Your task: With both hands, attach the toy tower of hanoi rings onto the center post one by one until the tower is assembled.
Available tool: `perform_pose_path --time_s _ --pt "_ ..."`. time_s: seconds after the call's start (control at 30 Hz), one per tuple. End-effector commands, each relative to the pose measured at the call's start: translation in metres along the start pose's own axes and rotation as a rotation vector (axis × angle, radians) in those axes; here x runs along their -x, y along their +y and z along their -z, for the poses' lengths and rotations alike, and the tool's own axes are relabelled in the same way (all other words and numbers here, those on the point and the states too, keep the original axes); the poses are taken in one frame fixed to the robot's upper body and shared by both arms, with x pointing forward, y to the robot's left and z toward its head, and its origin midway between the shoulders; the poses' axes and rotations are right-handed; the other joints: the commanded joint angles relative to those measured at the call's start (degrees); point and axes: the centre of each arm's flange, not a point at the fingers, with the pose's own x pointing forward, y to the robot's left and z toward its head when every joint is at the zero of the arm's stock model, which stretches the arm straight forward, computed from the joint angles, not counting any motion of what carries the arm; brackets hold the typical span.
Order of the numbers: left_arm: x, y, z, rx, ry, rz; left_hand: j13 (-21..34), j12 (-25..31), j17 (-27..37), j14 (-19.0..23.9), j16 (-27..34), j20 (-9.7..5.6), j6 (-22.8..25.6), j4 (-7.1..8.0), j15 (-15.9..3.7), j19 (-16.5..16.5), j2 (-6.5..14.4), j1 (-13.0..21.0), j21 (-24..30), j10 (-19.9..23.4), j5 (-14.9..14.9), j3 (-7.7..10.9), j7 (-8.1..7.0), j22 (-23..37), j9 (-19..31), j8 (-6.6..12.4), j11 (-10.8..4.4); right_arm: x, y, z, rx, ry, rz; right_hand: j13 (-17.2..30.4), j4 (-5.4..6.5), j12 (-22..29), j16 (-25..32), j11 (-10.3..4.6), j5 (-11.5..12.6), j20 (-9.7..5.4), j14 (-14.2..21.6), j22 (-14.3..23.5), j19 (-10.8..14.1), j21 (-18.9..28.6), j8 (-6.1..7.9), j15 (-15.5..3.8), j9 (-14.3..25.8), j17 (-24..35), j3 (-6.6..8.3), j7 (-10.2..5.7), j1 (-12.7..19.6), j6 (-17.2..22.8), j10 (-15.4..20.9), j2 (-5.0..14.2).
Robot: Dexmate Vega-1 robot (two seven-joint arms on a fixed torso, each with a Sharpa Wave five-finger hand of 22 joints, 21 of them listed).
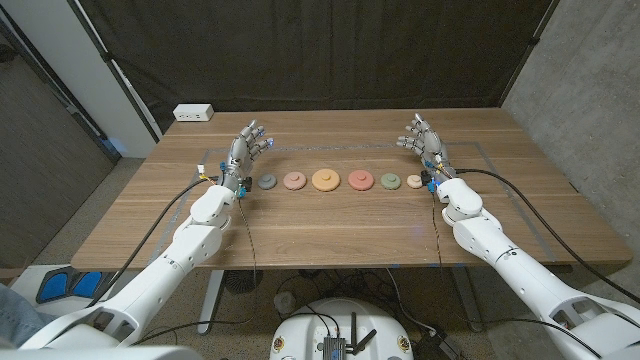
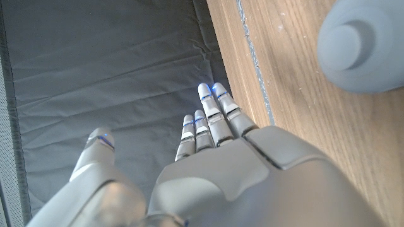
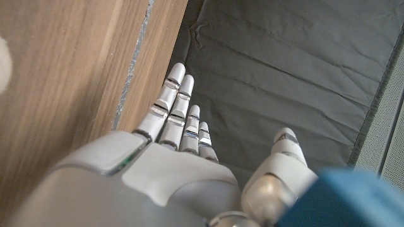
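Both robot hands wait with fingers apart and nothing in them: the left robot hand stands just beside the grey piece that ends the row on its side, and the right robot hand stands just beside the small cream ring at the other end. Between those lie, in a line across the tabletop, a salmon ring, a larger orange ring, a pink-red ring and a green ring, all flat and apart from one another. From the left wrist view the grey piece shows a raised stub in its middle, so it may be the post's base, though I cannot tell for sure. The risk I see is order and aim: taking a small ring first would spoil the stack, and thin discs lying flat could slide away under the fingertips instead of lifting. Wood-grain surface, pale tape lines near its far edge; dark curtain behind, a white power strip at the far left corner.
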Motion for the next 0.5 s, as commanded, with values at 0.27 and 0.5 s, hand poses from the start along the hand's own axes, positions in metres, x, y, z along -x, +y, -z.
perform_pose_path --time_s 0.27,0.5 --pt "0.0036 -0.0020 0.0013 0.005 -0.019 -0.049 0.1 0.2 2.0 5.2 2.8 -0.82 1.2 -0.08 -2.09 3.6 1.3 0.2 2.6 1.2 0.6 0.36 0.11 1.6 0.2 0.24 0.07 -0.0036 0.0019 -0.0006 -0.005 -0.005 0.023 1.7 -0.26 1.1 5.5 -0.43 0.4 -0.70 7.0 0.9 5.3 2.4 0.76 -1.39 0.4 4.7 -0.03 -0.07 0.8 2.3 1.8 0.66" --pt "0.0056 -0.0054 0.0048 0.013 -0.018 -0.061 0.1 -0.1 3.6 8.8 5.4 -1.25 1.5 -0.54 -2.88 5.7 1.7 1.0 4.5 1.7 0.6 0.22 0.15 3.0 0.2 -0.03 0.18 -0.0034 0.0020 0.0009 -0.008 -0.004 0.024 2.5 -0.38 1.3 9.2 -0.64 0.4 -1.97 10.4 1.4 8.7 4.2 0.84 -2.81 0.5 7.8 -0.22 -0.22 1.0 3.0 2.8 0.50"
